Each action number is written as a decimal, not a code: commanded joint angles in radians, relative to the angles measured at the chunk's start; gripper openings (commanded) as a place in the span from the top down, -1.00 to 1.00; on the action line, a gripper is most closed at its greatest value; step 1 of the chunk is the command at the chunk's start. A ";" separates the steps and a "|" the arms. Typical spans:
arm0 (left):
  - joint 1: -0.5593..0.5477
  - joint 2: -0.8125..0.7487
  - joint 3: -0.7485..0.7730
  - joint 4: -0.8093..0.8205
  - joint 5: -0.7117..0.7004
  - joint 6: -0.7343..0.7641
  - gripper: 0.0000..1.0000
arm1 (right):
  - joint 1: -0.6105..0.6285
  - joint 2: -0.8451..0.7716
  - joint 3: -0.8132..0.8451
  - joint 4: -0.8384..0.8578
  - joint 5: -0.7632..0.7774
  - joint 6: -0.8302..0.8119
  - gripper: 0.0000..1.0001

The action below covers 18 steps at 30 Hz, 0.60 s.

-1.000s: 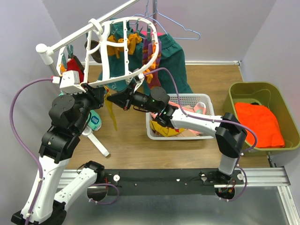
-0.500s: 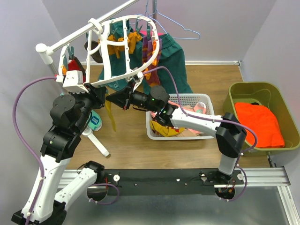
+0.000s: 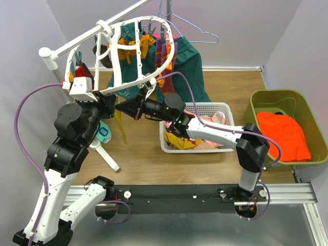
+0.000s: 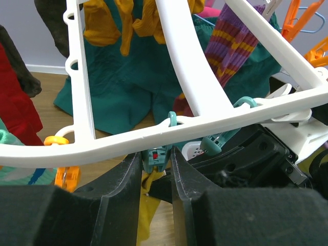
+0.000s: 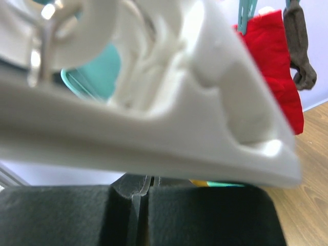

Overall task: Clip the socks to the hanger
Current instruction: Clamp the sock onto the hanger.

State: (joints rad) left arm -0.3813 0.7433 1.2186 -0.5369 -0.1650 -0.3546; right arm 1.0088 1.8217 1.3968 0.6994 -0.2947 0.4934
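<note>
The hanger [image 3: 126, 86], a white oval lattice frame, hangs from a white rail at the upper left. In the left wrist view it [image 4: 195, 66] crosses just above my fingers. My left gripper [image 3: 111, 105] is under its near rim. Its jaws [image 4: 156, 165] are shut on a teal clip [image 4: 154, 156] that dangles from the frame. My right gripper [image 3: 121, 107] meets it from the right, shut on a mustard sock [image 3: 123, 129] that hangs down. The sock's top [image 4: 144, 205] sits at the clip's mouth. The right wrist view shows the jaws [image 5: 141, 187] closed under the blurred frame.
Mustard [image 3: 141, 45], maroon striped [image 3: 166, 55] and red [image 3: 82, 72] socks hang on the frame. A white mesh basket [image 3: 205, 106] with more socks stands at centre. A green bin [image 3: 287, 95] with an orange cloth [image 3: 284, 133] is at the right. A dark green garment [image 3: 190, 64] and wire hangers [image 3: 200, 32] are behind.
The left wrist and the frame's near rim have shifted slightly to the right. Both grippers stay together at the clip with the mustard sock.
</note>
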 commanded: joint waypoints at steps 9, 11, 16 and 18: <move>0.002 0.008 -0.008 -0.032 0.098 -0.003 1.00 | 0.005 0.004 0.057 0.022 -0.009 -0.012 0.95; 0.002 0.010 -0.010 -0.040 0.087 0.003 1.00 | 0.004 -0.002 0.053 0.026 -0.006 -0.013 0.95; 0.002 0.008 -0.019 -0.049 0.055 0.008 1.00 | -0.001 -0.019 0.041 0.035 -0.001 -0.013 0.95; 0.001 0.008 -0.024 -0.048 0.055 0.008 1.00 | -0.001 -0.021 0.041 0.040 -0.007 -0.010 0.95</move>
State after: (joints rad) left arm -0.3794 0.7433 1.2186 -0.5247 -0.1345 -0.3550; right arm 1.0084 1.8217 1.4090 0.6991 -0.2970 0.4927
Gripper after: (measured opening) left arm 0.334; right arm 0.025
